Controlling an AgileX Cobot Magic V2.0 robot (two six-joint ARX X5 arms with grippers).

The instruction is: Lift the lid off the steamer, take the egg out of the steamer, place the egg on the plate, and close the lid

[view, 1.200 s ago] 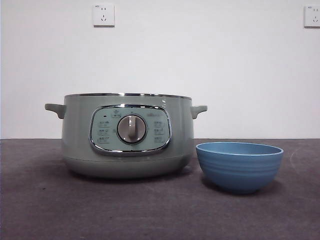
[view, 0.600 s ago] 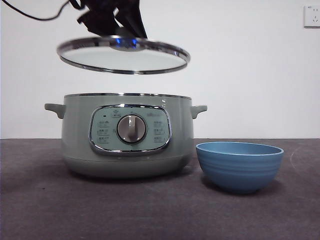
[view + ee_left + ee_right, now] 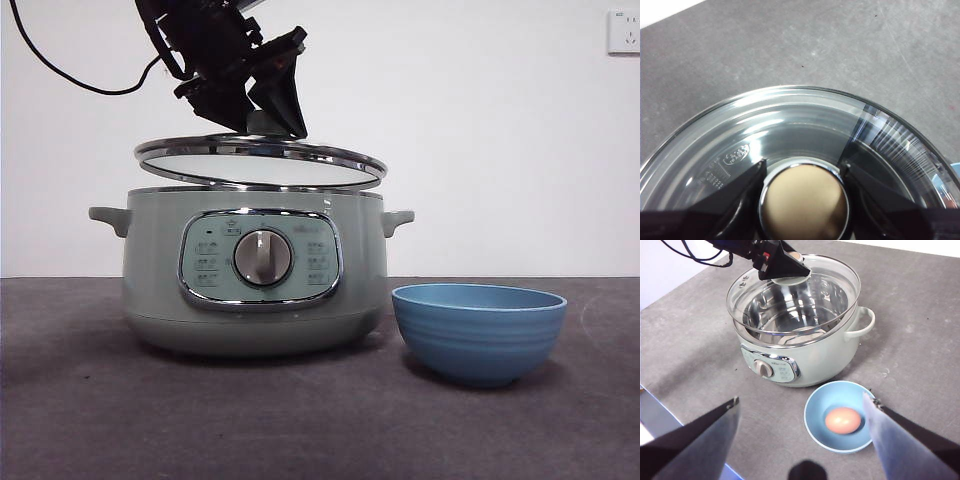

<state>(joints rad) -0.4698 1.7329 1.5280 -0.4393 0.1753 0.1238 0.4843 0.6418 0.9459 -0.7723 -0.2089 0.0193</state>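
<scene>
So from the front my left claw (image 3: 262, 128) comes down from the top left, black and bulky, clamped on the knob of the lid (image 3: 260, 162), which hangs just above the steamer (image 3: 255, 270), tilted a bit so its left edge sits higher than its right, which nearly meets the pot's chrome rim. To the right of the pot is the plate (image 3: 479, 333), close beside it but not touching, and from this low angle I can't see into it at all. My left wrist cam fills in the grip: one black jaw on each side of the knob (image 3: 804, 202), pressed against it, with the glass dome spreading around. The right wrist cam, looking down from higher up, is the only one showing the egg (image 3: 843, 420), lying in the middle of the blue bowl with its long axis running roughly sideways across that view. My right claw (image 3: 802, 412) hangs well above the table, jaws spread wide, holding nothing.
</scene>
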